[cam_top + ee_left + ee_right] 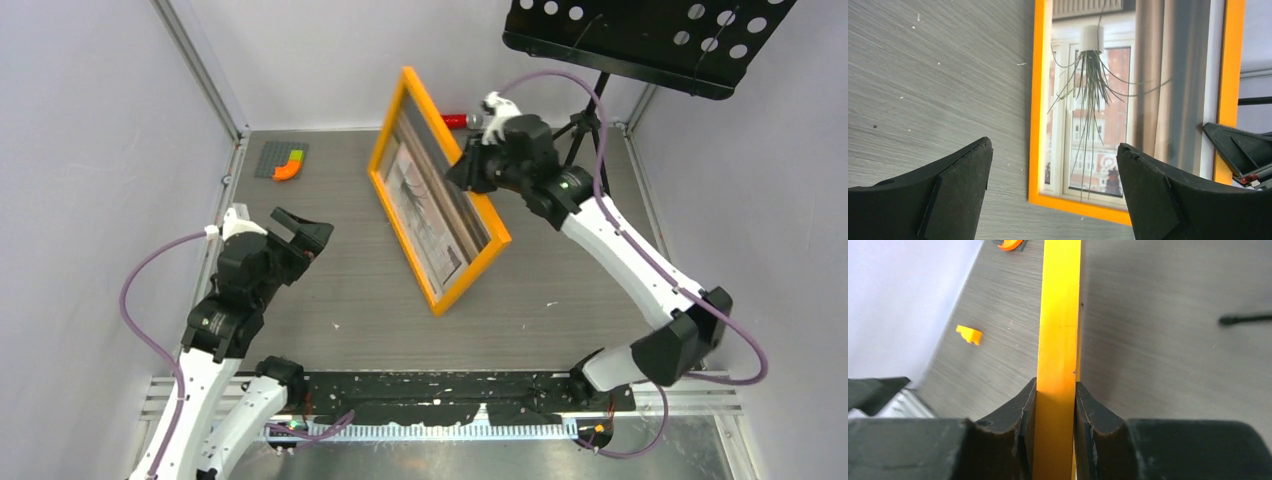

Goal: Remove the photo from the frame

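Our right gripper (pixel 1055 392) pinches the upper long edge of the thin bright orange rectangular frame (pixel 473 272) and holds it tilted at the centre of the top view. The paper photo of a spiky plant (pixel 1093 100) inside it faces our left gripper (pixel 300 232), which is at lower left, fingers spread, well apart.

Pale walls (pixel 90 120) enclose a grey wood-grain table (pixel 340 300), a black perforated music stand (pixel 620 50) behind it.
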Robot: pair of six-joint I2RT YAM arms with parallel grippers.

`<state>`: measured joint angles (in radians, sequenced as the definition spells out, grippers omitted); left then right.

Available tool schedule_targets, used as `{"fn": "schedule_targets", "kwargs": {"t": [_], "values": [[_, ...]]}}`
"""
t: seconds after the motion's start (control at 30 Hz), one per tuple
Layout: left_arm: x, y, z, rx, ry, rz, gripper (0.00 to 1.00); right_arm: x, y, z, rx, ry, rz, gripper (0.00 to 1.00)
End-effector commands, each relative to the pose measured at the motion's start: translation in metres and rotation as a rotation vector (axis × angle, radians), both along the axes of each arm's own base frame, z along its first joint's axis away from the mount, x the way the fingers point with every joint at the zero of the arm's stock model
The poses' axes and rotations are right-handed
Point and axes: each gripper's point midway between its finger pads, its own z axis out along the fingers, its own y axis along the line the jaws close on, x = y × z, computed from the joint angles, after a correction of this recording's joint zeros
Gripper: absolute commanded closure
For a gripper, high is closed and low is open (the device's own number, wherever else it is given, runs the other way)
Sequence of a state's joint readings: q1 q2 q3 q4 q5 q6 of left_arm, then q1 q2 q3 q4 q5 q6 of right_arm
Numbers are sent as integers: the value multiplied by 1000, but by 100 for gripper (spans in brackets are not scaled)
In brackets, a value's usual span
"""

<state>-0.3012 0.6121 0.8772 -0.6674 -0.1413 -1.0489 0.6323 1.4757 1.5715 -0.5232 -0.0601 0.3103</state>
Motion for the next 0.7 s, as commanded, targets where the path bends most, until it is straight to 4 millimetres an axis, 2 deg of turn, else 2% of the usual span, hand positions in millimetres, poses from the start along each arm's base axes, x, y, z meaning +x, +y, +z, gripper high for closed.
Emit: {"fn": "schedule_targets", "kwargs": {"t": [0.0, 0.1, 0.2, 0.23, 0.27, 0.3, 0.33, 0.37, 0.4, 0.43, 0.47, 0.5, 0.57, 0.67], "values": [[10, -7, -8, 41, 29, -37, 7, -18, 15, 46, 536, 147, 135, 95], [18, -16, -13, 44, 56, -81, 8, -28, 13, 20, 550, 223, 174, 95], [22, -20, -29, 76, 116, -107, 7, -35, 16, -6, 600, 323, 177, 95], [23, -20, -36, 87, 144, -107, 7, -36, 16, -25, 604, 353, 162, 95], [24, -19, -43, 97, 167, -108, 6, -36, 15, -33, 618, 379, 142, 95], [25, -19, -51, 106, 193, -114, 5, -36, 12, -56, 614, 403, 104, 95], [25, -19, -59, 111, 217, -120, 5, -36, 9, -66, 621, 422, 76, 95], [26, -20, -68, 119, 248, -130, 5, -35, 3, -90, 623, 449, 18, 95], [25, -19, -77, 126, 276, -136, 6, -34, -1, -99, 633, 445, 0, 95], [24, -17, -85, 133, 306, -134, 6, -38, -8, -126, 624, 491, -51, 95], [24, -16, -93, 137, 330, -133, 6, -36, -11, -133, 635, 482, -64, 95], [25, -16, -99, 142, 349, -134, 6, -40, -18, -154, 627, 508, -106, 95], [25, -16, -111, 153, 384, -144, 6, -41, -23, -176, 609, 504, -125, 95], [26, -16, -124, 176, 421, -164, 6, -37, -21, -195, 591, 472, -99, 95]]}}
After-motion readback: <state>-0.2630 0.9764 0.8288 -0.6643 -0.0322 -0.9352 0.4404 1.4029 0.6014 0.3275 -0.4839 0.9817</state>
